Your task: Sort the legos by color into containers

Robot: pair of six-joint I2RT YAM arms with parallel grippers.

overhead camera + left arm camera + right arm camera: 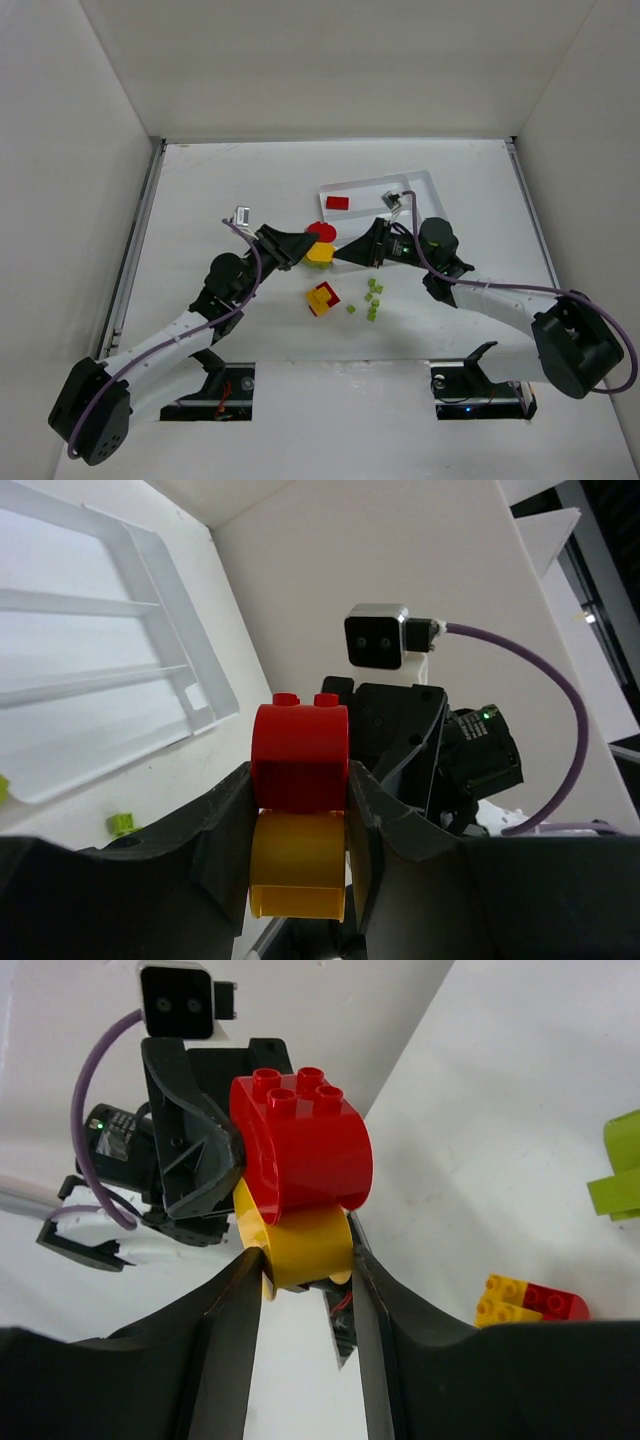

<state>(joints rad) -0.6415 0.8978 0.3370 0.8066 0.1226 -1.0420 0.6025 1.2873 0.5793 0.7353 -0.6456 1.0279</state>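
**A:** What is the left gripper [302, 250] doing?

**B:** It is clamping the red brick [300, 750]. Its fingers [225, 825] are pressing in from both sides, jaws narrowed to the brick's width, low down where the red brick is sitting on the yellow brick [298, 875]. The joined pair is being held up in the middle of the scene, between the two arms.

**A:** And nearer the bases?

**B:** A loose red-and-yellow clump [322, 298] is lying on the table [200, 200], apart from both claws.

**A:** The other arm?

**B:** The right gripper [347, 254] is facing the left one and pinching the yellow brick. Its fingers [235, 1310] are closing partway onto the brick's sides, with the red brick sticking out above them.

**A:** Further right?

**B:** Small lime-green cubes [369, 297] are lying scattered on the table just beside the clump. The white tray [360, 190] is sitting behind the grippers with a flat red piece [337, 202] lying near its left end. I cannot tell which slot.
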